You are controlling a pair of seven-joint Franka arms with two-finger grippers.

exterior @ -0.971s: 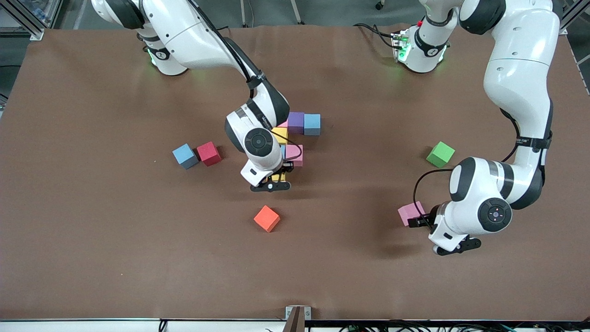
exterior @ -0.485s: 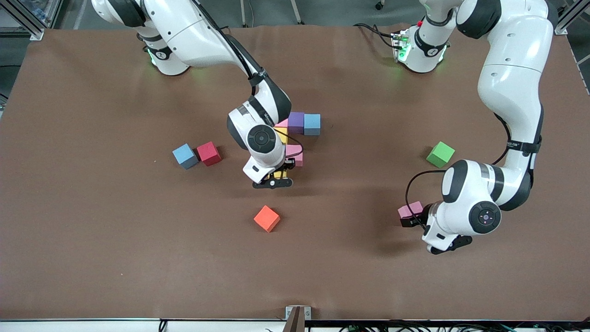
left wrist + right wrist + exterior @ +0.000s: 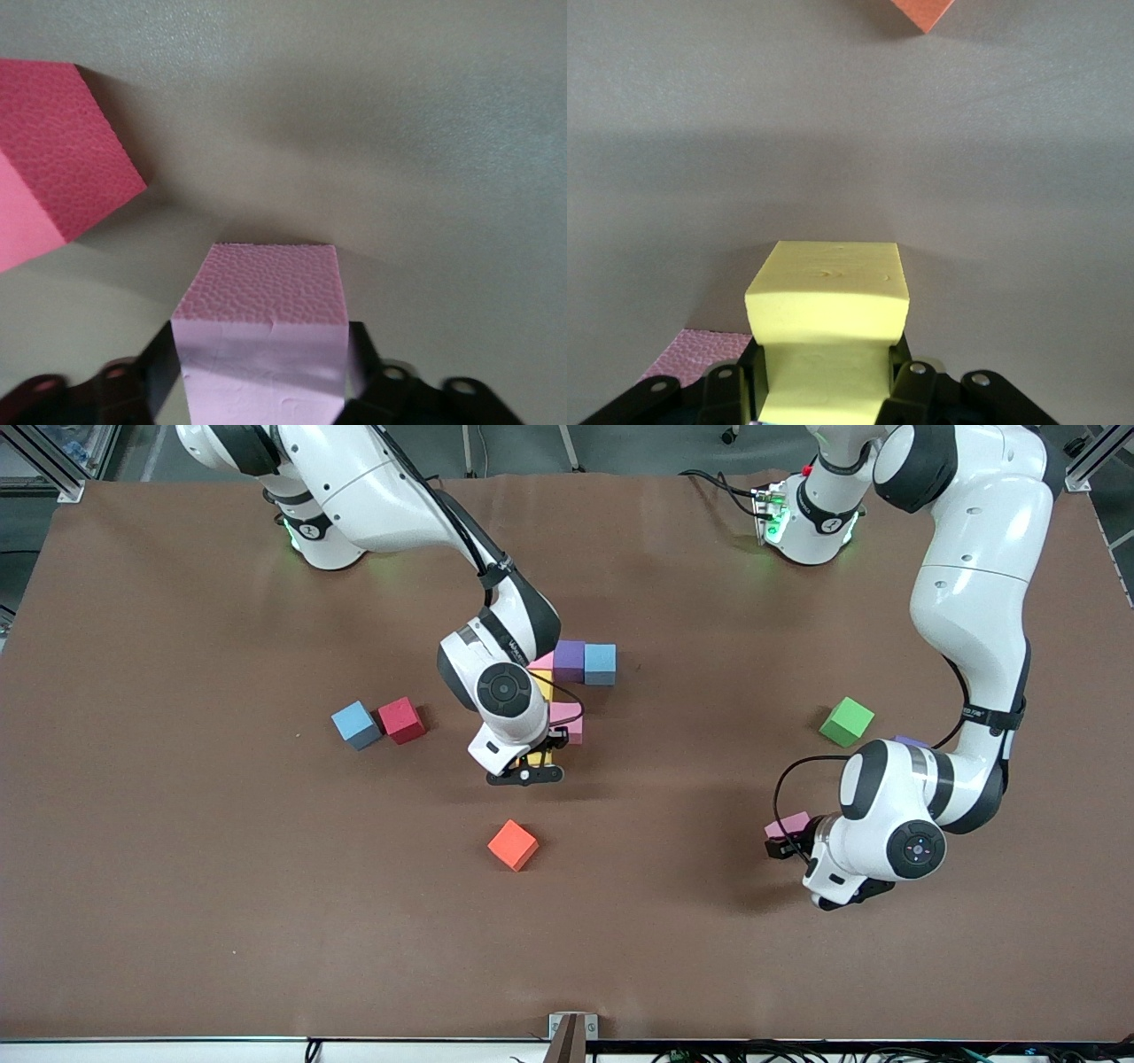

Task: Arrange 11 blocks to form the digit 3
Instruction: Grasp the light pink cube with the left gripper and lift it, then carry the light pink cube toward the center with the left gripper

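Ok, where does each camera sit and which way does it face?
Front view: high across the table, facing the robots; left arm and right arm show.
Left wrist: on that arm, looking down past left pincer at a pink block.
Right wrist: on that arm, looking down past right pincer gripping a yellow block.
Shared: the orange cube shows in front and right wrist views.

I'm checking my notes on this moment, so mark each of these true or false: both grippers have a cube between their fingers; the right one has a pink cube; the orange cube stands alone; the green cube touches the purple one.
1. Each gripper has a cube between its fingers. True: left gripper, right gripper.
2. The right gripper grips a pink cube. False: a yellow cube; the pink cube is at the left gripper.
3. The orange cube stands alone. True.
4. The green cube touches the purple cube. False: they stand well apart.
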